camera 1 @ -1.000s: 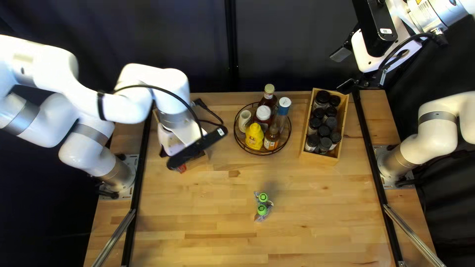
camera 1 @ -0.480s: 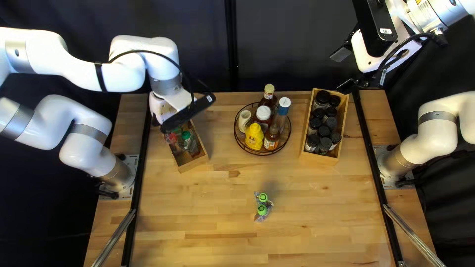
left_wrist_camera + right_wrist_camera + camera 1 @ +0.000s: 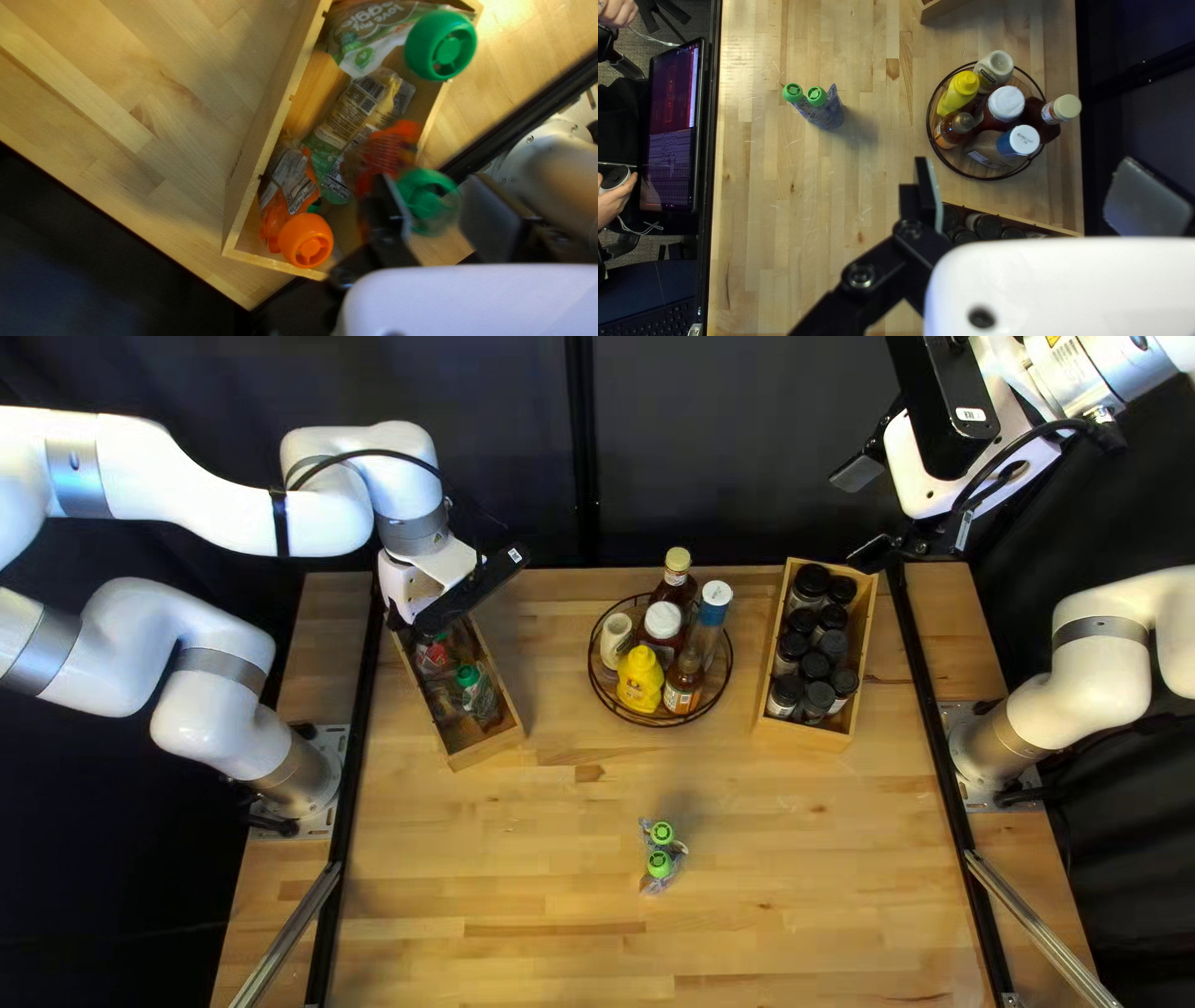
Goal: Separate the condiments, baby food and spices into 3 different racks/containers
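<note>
Red pouch, now farther back in the box, left end effector standing apart around the green cap

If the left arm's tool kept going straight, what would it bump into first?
Most likely the blurred green cap showing between the open fingers of the left tool, then the wooden box; depth is hard to judge.
</note>
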Available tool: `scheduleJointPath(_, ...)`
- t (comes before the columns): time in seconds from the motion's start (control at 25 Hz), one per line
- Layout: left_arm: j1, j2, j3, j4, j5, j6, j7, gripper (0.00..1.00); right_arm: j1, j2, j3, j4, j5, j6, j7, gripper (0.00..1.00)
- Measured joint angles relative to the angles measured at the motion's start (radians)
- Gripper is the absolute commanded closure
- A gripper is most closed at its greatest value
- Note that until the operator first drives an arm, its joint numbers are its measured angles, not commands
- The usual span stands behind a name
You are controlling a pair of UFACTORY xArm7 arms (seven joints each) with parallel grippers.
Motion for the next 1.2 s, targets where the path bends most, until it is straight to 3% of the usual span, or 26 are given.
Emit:
scheduleJointPath(0.36, -0.107, 0.079, -0.101, 0.056, -0.104, -0.052, -0.112, 0.00, 0.000, 0.000, 0.000, 0.000, 0.000, 0.000, 0.000, 0.00)
scheduleJointPath(0.76, -0.248, 0.226, -0.231, 0.104, -0.232, -0.261, -0.256, 0.00, 0.000, 0.000, 0.000, 0.000, 0.000, 0.000, 0.000, 0.00)
scheduleJointPath(1.2, -0.337, 0.520, -0.229, 0.253, -0.429, -0.505, -0.067, 0.00, 0.000, 0.000, 0.000, 0.000, 0.000, 0.000, 0.000, 0.00)
